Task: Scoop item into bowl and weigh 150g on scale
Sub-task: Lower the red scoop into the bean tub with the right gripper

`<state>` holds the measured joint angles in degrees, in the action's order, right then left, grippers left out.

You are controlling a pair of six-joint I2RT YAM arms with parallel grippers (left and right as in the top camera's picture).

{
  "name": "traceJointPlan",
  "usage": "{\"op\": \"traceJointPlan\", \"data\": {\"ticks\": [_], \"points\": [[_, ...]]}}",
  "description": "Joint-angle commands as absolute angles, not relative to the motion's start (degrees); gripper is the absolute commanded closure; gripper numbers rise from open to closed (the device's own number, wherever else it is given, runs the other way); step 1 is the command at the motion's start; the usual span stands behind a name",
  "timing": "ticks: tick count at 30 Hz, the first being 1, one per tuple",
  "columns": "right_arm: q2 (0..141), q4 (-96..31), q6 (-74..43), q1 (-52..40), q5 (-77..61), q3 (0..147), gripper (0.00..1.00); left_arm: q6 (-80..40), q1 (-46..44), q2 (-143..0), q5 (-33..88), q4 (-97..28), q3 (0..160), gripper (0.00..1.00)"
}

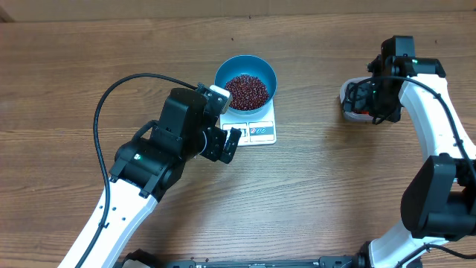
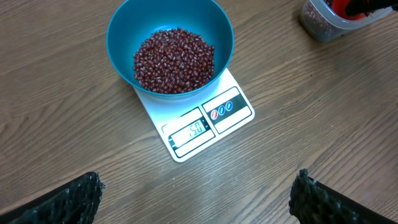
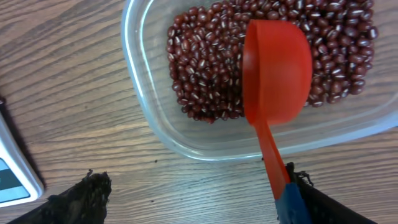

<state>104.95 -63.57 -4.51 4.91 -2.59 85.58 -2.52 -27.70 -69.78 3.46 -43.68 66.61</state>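
The left fingers (image 2: pixel 71 202) are spread wide and empty, just short of the scale (image 2: pixel 230 118), on which the blue bowl (image 2: pixel 124 37) of beans (image 2: pixel 174 59) is set. The right fingers (image 3: pixel 78 199) are parted wide over the tub (image 3: pixel 140 106), where the red scoop (image 3: pixel 277 68) is seen lying, its handle beside one finger.

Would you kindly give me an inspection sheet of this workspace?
Surface: wood table.
Job's things: bowl of beans on scale; tub holds more beans, red scoop lying on them.
Clutter: one dark speck beyond bowl.
End effectors: left end effector open, empty; right end effector open, scoop handle beside one finger.
Cables: black cable loops over left arm.
Surroundings: nothing seen.
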Motion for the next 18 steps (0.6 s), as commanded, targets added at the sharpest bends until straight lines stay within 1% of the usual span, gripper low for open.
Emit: {"op": "traceJointPlan", "data": {"ticks": [1,8,15,18], "points": [[103.6,-63.4,-4.9,5.3,0.8,85.1,0.11,-1.3,-27.4,-70.1,3.9,-43.5,66.0,0.0],[103.6,-63.4,-4.0,5.3,4.5,85.1,0.08,-1.3,-27.4,-70.1,3.9,-43.5,66.0,0.0],[103.6,-63.5,6.6,5.3,6.0,85.1,0.0,-1.3,-27.4,-70.1,3.9,-43.5,66.0,0.01],[103.6,-63.5,10.1,5.3,6.0,85.1,0.0,-1.3,-27.4,-70.1,3.9,-43.5,66.0,0.0]]}}
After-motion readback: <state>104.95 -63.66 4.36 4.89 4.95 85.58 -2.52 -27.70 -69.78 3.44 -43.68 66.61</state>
